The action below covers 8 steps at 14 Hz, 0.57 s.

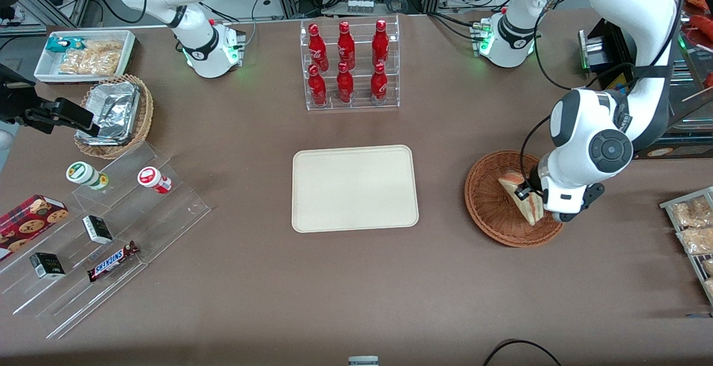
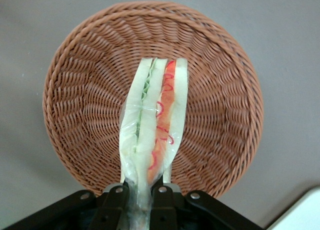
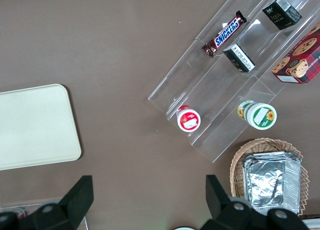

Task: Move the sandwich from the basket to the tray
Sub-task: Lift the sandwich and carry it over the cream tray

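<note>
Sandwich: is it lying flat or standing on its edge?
On edge: sandwich stands upright in the basket, pinched by the claw.

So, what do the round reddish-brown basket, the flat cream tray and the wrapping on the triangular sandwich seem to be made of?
The round reddish-brown basket looks like woven wicker: ribbed strands circle it. The flat cream tray seems to be matte moulded plastic, smooth with rounded corners. The triangular sandwich, pinched in the gripper over the basket, appears wrapped in clear film, which shows glossy wrinkles.
</note>
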Each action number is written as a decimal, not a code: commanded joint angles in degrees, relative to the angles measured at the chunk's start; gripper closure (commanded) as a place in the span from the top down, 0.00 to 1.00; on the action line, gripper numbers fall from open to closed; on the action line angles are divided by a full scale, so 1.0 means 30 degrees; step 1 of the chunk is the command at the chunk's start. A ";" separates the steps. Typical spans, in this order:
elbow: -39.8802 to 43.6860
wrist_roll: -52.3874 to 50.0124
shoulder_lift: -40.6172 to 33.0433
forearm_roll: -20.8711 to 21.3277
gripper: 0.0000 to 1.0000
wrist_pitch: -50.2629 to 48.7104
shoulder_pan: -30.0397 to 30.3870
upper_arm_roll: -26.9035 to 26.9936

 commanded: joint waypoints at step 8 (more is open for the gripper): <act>0.5848 0.1637 0.3854 -0.0016 0.09 -0.2409 -0.5542 -0.0025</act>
